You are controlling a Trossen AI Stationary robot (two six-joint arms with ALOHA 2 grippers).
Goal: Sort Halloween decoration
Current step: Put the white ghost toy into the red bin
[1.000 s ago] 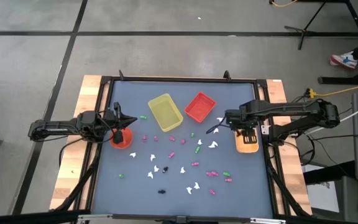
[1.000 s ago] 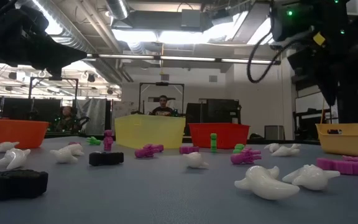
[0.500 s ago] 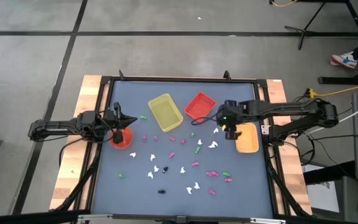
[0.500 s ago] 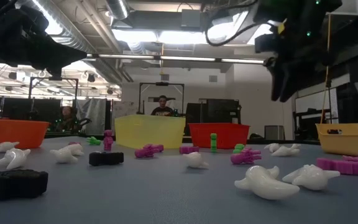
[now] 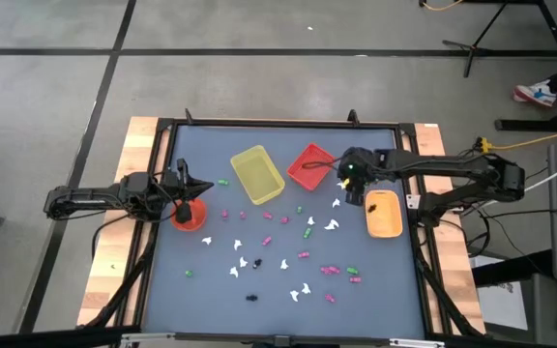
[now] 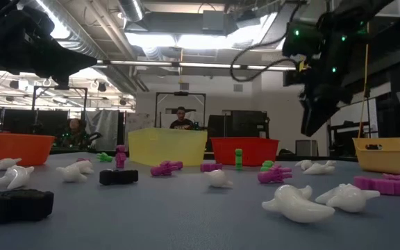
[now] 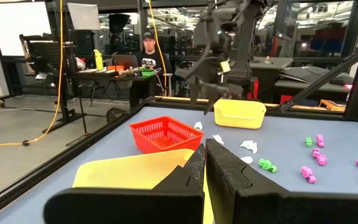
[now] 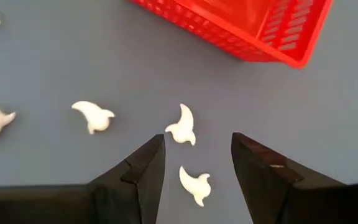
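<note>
My right end effector [image 8: 194, 165] hangs released above the blue-grey surface [image 5: 259, 251], its two dark fingers [image 8: 140, 168] spread apart with nothing between them but open air. Directly below the gap lie two small white trinkets [image 8: 183, 126], one just beyond the other, and a third white piece [image 8: 93, 116] sits a little off to the side. Just past them is the corner of the red bin [image 8: 253, 28], its mesh wall close to the white pieces but not touching them. From above, this end effector [image 5: 354, 189] hovers between the red bin [image 5: 310, 165] and the orange tray [image 5: 384, 214], which stands near the surface's right edge. Next to the red bin sits the yellow bin [image 5: 256, 174], tilted the opposite way. The rest of the Halloween decoration [image 5: 288, 259] lies loose across the middle and near half of the surface: white, magenta, green and a few black pieces, scattered well apart from one another and, except for one black piece in the orange tray, outside every bin. My left end effector [image 7: 205, 163] waits clenched, fingers pressed together and empty, at the left side of the surface beside the orange bowl [image 5: 190, 215]. Beyond the far edge, in the room, a person [image 7: 148, 46] sits at a desk.
</note>
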